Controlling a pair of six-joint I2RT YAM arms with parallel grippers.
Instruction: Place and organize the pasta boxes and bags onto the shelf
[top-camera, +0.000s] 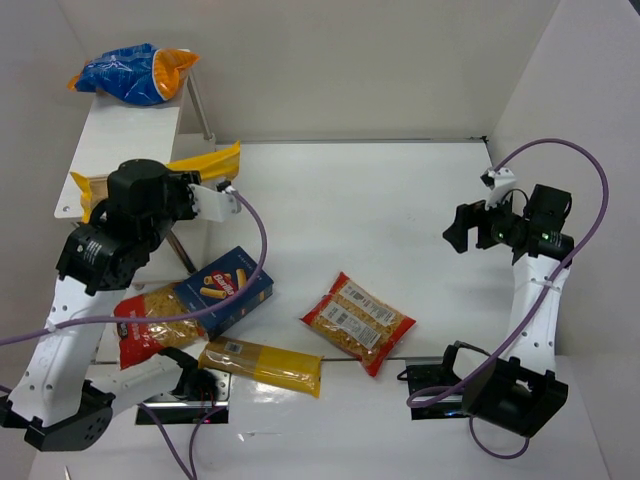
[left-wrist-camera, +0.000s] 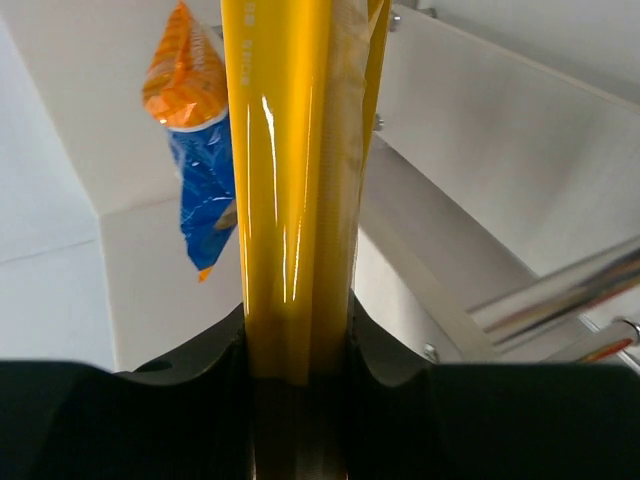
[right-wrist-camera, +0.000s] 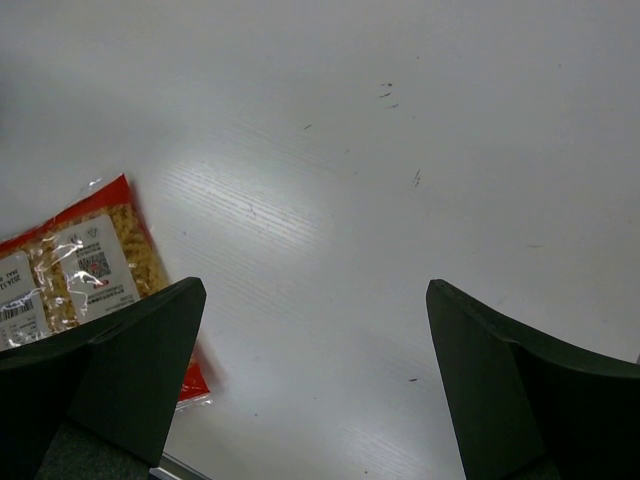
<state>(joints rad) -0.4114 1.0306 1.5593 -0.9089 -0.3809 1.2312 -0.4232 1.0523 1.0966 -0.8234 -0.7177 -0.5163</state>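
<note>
My left gripper (top-camera: 200, 185) is shut on a long narrow yellow pack (top-camera: 212, 160), held against the white shelf (top-camera: 130, 135) at the far left. In the left wrist view the pack (left-wrist-camera: 295, 180) runs up from between my jaws (left-wrist-camera: 297, 350). A blue-and-orange pack (top-camera: 130, 75) lies on the shelf top; it also shows in the left wrist view (left-wrist-camera: 195, 150). The blue pasta box (top-camera: 228, 288), one red-trimmed pack (top-camera: 150, 322), a second (top-camera: 358, 322) and another long yellow pack (top-camera: 262, 364) lie on the table. My right gripper (top-camera: 465, 228) is open and empty above the table (right-wrist-camera: 315, 300).
White walls close in the table on the left, back and right. A metal shelf leg (left-wrist-camera: 560, 300) slants beside the held pack. The red-trimmed pack's corner (right-wrist-camera: 80, 265) lies left of my right fingers. Both arm bases stand at the near edge.
</note>
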